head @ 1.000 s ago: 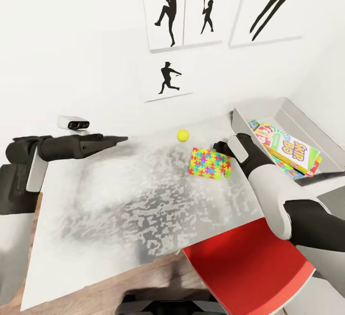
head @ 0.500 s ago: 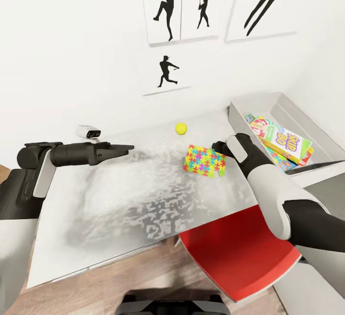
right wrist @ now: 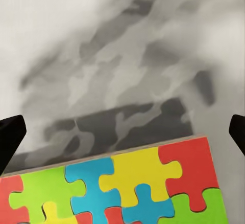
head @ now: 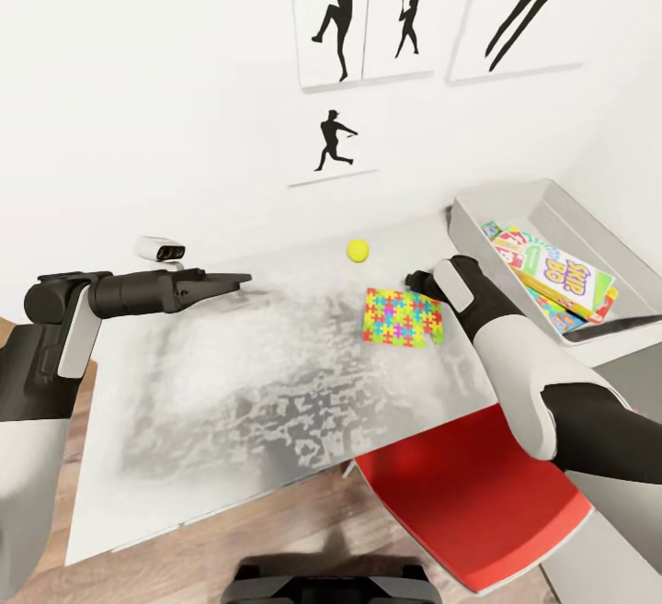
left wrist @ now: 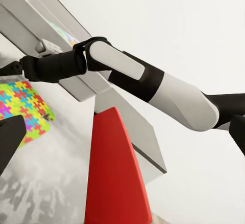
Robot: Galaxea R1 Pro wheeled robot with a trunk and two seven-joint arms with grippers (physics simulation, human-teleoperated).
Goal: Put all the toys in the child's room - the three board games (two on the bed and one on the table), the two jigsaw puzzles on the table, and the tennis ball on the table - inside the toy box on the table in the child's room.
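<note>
One jigsaw puzzle [head: 402, 318] [left wrist: 23, 106] [right wrist: 127, 188] lies flat on the white table [head: 230, 383]. My right gripper [head: 414, 279] [right wrist: 122, 134] is open just above the table at the puzzle's far edge, with only tabletop between its fingers. The tennis ball [head: 358, 250] rests farther back, near the wall. At the table's right end stands the grey toy box [head: 501, 201] [left wrist: 30, 22], holding the white and yellow Skip-Bo board game [head: 563, 277] on top of other game boxes [head: 511, 241]. My left gripper [head: 232, 280] [left wrist: 122, 134] hovers open over the table's left half, holding nothing.
A small white camera-like device [head: 161, 249] sits on my left arm's wrist. A red chair [head: 478, 494] [left wrist: 115, 178] is pushed under the table's front right, below my right arm. Black silhouette pictures [head: 333, 140] hang on the wall behind.
The whole view has shifted slightly, so the camera moved. The puzzle, ball and toy box stay put, and both arms keep nearly the same poses.
</note>
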